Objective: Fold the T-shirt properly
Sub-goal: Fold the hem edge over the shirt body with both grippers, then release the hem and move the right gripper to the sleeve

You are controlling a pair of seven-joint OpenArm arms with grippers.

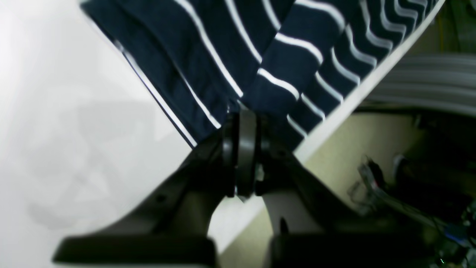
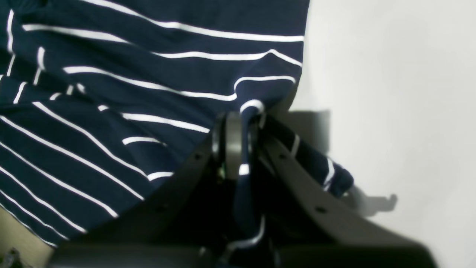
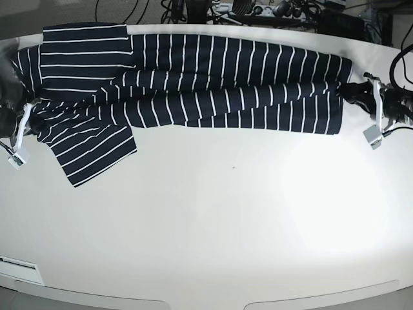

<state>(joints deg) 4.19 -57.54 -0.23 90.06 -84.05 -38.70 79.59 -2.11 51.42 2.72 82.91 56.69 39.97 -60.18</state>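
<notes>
The soft, floppy dark navy T-shirt with thin white stripes [image 3: 193,81] is best held by its edges. A fold of cloth is seen between the nearly closed fingers of the right gripper [image 2: 240,149]. The left gripper [image 1: 243,149] is also almost closed at the hem, but a hold cannot be told.

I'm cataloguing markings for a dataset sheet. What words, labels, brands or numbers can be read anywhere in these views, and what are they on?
None can be read.
T-shirt: only white stripes, no print or visible label.
White sticker at the table's front corner: any text too small to read.
Left gripper and right gripper: no markings visible.
</notes>
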